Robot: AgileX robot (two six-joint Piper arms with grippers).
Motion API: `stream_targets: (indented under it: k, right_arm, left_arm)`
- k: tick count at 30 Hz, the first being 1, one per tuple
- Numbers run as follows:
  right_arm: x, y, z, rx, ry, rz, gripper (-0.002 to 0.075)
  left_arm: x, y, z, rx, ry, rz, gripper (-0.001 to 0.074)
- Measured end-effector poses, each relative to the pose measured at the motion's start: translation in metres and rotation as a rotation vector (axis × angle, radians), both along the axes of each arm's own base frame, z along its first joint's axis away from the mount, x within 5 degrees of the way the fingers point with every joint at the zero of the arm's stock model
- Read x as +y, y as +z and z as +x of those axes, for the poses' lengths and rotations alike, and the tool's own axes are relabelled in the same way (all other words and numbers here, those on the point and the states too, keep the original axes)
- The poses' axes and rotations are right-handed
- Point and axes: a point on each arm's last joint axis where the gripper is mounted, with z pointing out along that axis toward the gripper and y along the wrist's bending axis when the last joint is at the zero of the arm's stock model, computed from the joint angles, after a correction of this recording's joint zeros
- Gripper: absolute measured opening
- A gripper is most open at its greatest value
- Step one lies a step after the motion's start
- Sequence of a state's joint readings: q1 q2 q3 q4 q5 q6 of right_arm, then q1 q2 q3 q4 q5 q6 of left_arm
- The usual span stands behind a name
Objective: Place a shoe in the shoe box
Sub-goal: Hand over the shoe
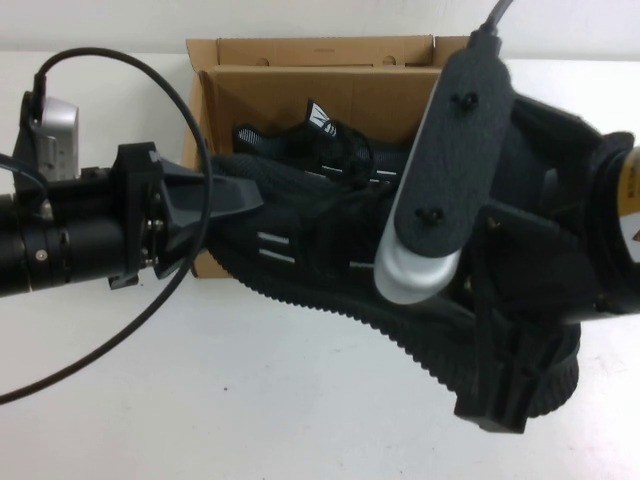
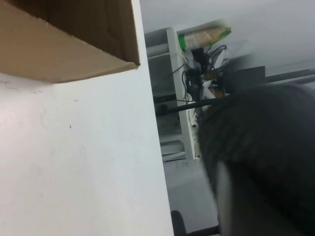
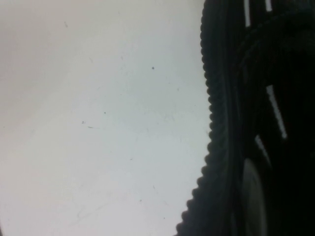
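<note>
right gripper (image 1: 500, 330) sits over the heel half of a shoe (image 1: 330, 250), on the right of the high view. its fingers are buried under the arm's own body and the shoe's dark knit, so whether they are clamped on the shoe or closed on nothing cannot be told. the right wrist view shows only the ribbed sole edge and white side dashes of the shoe (image 3: 246, 98) pressed close to the lens, with bare white desk (image 3: 98, 123) beside it — consistent with a grasp, in my judgement, but not proof.

left gripper (image 1: 215, 200) reaches in from the left at the shoe's toe end, close against the near left corner of the shoe box (image 1: 320, 70). whether its fingers are spread or closed cannot be told either. its wrist view shows a corner of the shoe box (image 2: 69, 44) above the desk and a dark knit mass, blurred, close by.

the shoe is in the air above the front wall of the box — toe end over the left part of the wall, heel end out over the desk toward the right arm. a second shoe (image 1: 300, 140), white-marked tongue tag showing, lies inside the box behind it.

assessment: insertion of the front shoe is under way, not complete. remaining — bring the shoe down inside the walls, settle it, release, withdraw.
</note>
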State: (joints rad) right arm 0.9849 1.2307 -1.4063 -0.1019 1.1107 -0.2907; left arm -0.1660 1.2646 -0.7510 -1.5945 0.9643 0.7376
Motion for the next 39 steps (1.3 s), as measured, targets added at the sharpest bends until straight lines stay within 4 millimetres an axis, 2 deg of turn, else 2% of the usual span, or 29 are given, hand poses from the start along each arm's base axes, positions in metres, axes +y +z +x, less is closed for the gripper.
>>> stream_targets:
  k: [1, 2, 8, 11, 14, 17, 19, 22, 25, 29, 35, 39]
  right_arm:
    - [0.001, -0.001, 0.0, 0.004, 0.0, -0.003, -0.0008]
    - [0.001, -0.001, 0.0, 0.009, 0.001, -0.005, -0.0008]
    - [0.002, -0.002, 0.0, 0.025, -0.007, 0.002, -0.0002]
    - [0.003, -0.002, -0.001, 0.066, -0.033, 0.031, 0.0065]
    - [0.005, -0.001, -0.003, 0.104, -0.056, 0.063, 0.0256]
    - [0.003, -0.003, -0.005, 0.161, -0.1, 0.066, 0.0533]
    - [0.001, -0.005, -0.006, 0.198, -0.128, 0.05, 0.0622]
    - [-0.001, -0.007, -0.008, 0.262, -0.202, 0.051, 0.0631]
    - [-0.003, -0.005, -0.01, 0.341, -0.327, 0.112, 0.0589]
    - [-0.011, 0.003, -0.01, 0.438, -0.579, 0.276, 0.0547]
    - [-0.017, 0.009, -0.004, 0.649, -1.049, 0.563, 0.0537]
    - [-0.016, 0.012, 0.0, 0.729, -1.189, 0.71, 0.0537]
  left_arm:
    - [0.0, 0.0, 0.0, -0.009, -0.001, 0.004, 0.0145]
    - [0.0, 0.0, 0.0, -0.016, -0.002, 0.008, 0.0118]
    - [0.0, -0.001, 0.0, -0.025, -0.008, 0.019, 0.0119]
    - [0.0, -0.001, 0.0, -0.026, -0.009, 0.023, 0.0119]
    - [0.0, -0.002, -0.001, -0.038, -0.03, 0.031, 0.0118]
    - [0.0, -0.003, -0.002, -0.063, -0.044, 0.058, 0.0118]
    - [0.0, -0.003, -0.002, -0.077, -0.046, 0.065, 0.0118]
    - [0.0, -0.003, -0.001, -0.104, -0.045, 0.08, 0.0118]
    - [0.001, -0.004, 0.001, -0.133, -0.029, 0.105, 0.0118]
    - [0.003, -0.005, 0.005, -0.166, 0.007, 0.139, 0.0118]
    - [0.003, -0.002, 0.008, -0.228, 0.029, 0.121, 0.0118]
    - [0.003, -0.001, 0.007, -0.25, 0.02, 0.121, 0.0118]
